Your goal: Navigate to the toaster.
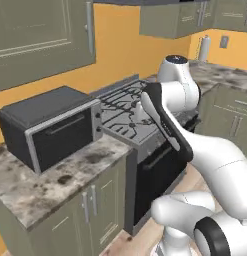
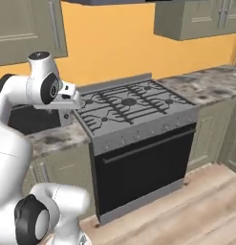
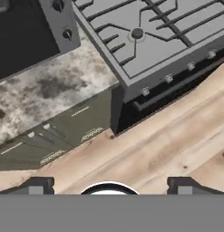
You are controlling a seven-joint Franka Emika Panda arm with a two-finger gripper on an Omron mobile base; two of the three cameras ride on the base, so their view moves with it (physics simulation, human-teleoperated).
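The white arm rises from the base and folds at the elbow, its forearm reaching forward over the seam between the marble counter (image 1: 50,175) and the gas stove (image 2: 134,107). In the right base view the wrist ends level with the stove's rear left corner, and the hand points down.

The gripper (image 3: 109,183) looks down along the counter's front edge. Its two dark fingertips (image 3: 37,185) sit wide apart near the bottom corners of the hand view, with nothing between them, and wooden floor (image 3: 168,145) lies beneath.

On the counter to the left of the stove stands a large black oven box (image 1: 50,127) with a silver-framed door and two knobs on its right side. In the hand view its knob panel sits at the upper left, just beside the stove's edge. Grey-green cabinet doors (image 1: 90,205) run under the counter, and more cabinets (image 2: 196,19) hang on the orange wall.

A white roll on a holder (image 1: 204,48) stands on the far counter in the left base view. I cannot pick out a toaster anywhere in these views, so its place relative to the gripper cannot be told.
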